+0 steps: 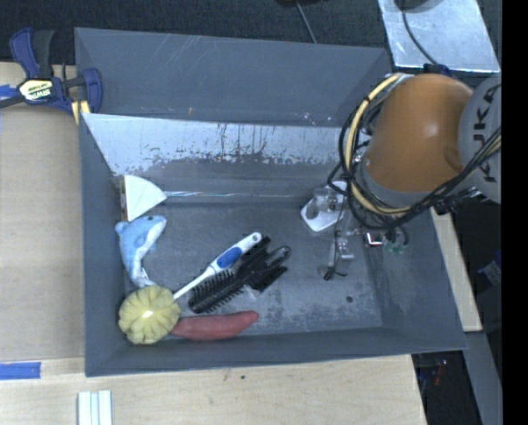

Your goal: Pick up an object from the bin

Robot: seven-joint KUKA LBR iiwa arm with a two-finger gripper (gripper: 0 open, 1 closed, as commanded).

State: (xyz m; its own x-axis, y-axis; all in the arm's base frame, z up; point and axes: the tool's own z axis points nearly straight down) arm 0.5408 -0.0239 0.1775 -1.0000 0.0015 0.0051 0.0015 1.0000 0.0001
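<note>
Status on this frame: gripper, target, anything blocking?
Gripper over bare bin floor, right side. No thing under it. Nearest are black brush and toothbrush, off to the view's left, apart from it. Nothing in the way.

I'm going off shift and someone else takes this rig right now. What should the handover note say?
Gripper: low over bare floor in the right half of the bin, apart from every thing. I cannot tell if it is open or shut.
Things: all lie on the floor at the left. A white wedge and a blue dolphin toy are by the left wall. In front are a yellow round scrubber, a red sausage-shaped thing, a white-and-blue handle and a black brush.
Done: nothing lifted.
Left: the whole pick. The black brush lies nearest.
</note>
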